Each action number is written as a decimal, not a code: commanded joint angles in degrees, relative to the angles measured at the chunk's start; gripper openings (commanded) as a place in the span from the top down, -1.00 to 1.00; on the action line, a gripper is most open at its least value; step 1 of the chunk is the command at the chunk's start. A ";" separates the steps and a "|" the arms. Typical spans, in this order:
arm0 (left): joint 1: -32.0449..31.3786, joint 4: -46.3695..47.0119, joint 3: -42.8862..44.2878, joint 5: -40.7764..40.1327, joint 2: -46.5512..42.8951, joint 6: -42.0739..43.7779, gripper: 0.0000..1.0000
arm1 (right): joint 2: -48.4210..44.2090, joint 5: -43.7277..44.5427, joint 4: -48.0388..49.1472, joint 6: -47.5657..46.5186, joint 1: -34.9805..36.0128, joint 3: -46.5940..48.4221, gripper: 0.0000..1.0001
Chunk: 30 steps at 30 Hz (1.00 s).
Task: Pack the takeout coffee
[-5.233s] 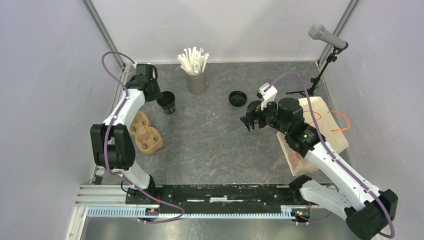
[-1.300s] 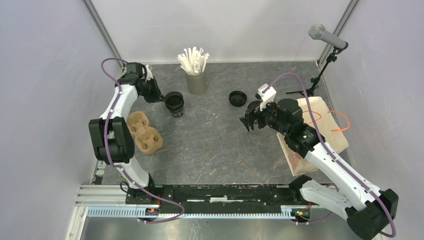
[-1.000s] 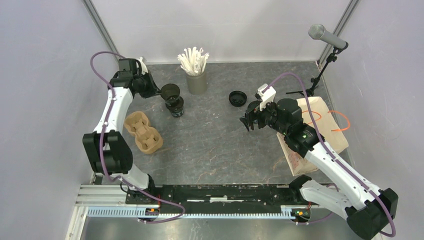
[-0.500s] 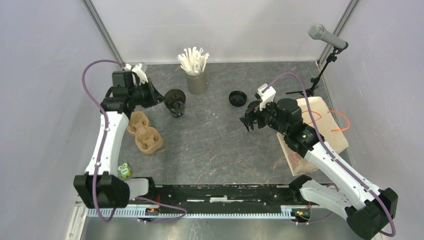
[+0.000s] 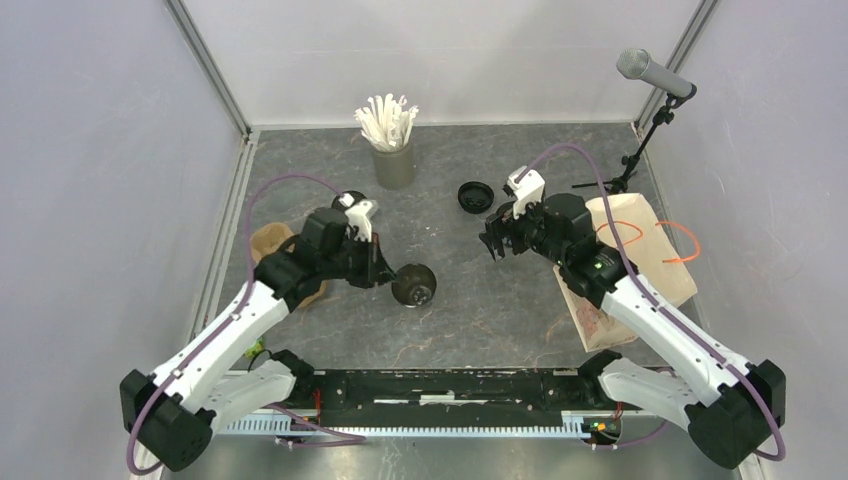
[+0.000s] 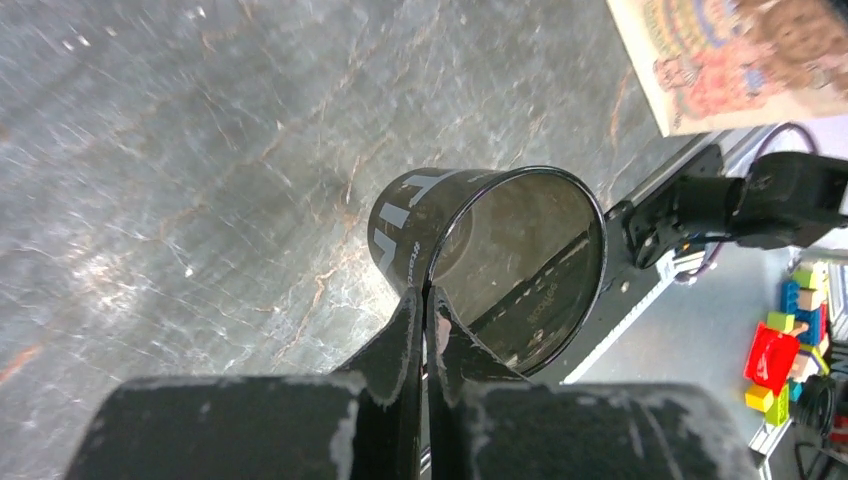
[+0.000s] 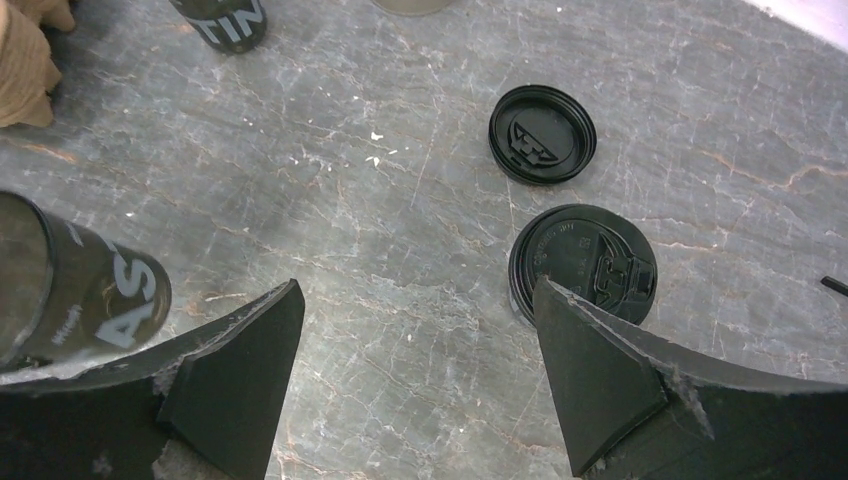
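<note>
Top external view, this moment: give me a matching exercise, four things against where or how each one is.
Things
1. held cup
2. right gripper
3. straw cup
4. paper bag

Place or state
A. stands upright at the far side of the table
B. open, above a black lid
C. stands upright on the right of the table
D. lifted off the table, its rim pinched by the left gripper

Pairs: 1-D, 2-B, 3-A, 4-C
</note>
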 commanded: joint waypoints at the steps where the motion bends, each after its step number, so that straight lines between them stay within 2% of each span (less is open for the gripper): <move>1: -4.07 9.67 -5.05 -3.30 1.91 -6.22 0.95 | 2.60 1.55 0.20 -0.66 0.40 1.69 -0.80; 9: -9.11 15.93 -10.52 -10.06 6.08 -5.91 0.95 | 9.92 2.38 1.50 0.72 0.45 4.74 -0.59; 17: -9.90 20.88 -12.73 -8.39 9.44 -6.05 0.89 | 16.14 5.28 2.04 -0.05 0.84 7.74 -0.45; 19: -9.90 21.23 -12.70 -7.67 9.90 -6.24 0.69 | 17.88 5.43 2.88 -0.49 0.81 8.25 -0.39; 24: -9.91 16.86 -8.71 -6.26 6.07 -5.23 -0.22 | 23.73 6.03 4.34 -2.34 0.84 11.28 -0.24; 25: -9.91 14.92 -6.77 -6.59 4.62 -4.56 -0.87 | 25.21 6.08 4.61 -2.73 0.84 12.13 -0.21; 26: -9.92 12.55 -5.18 -7.18 2.81 -3.58 -0.99 | 26.94 6.19 4.65 -3.17 0.80 13.31 -0.18; 30: -9.95 3.51 1.27 -11.68 -5.40 1.57 -1.00 | 33.47 6.84 4.74 -3.93 0.82 18.48 0.02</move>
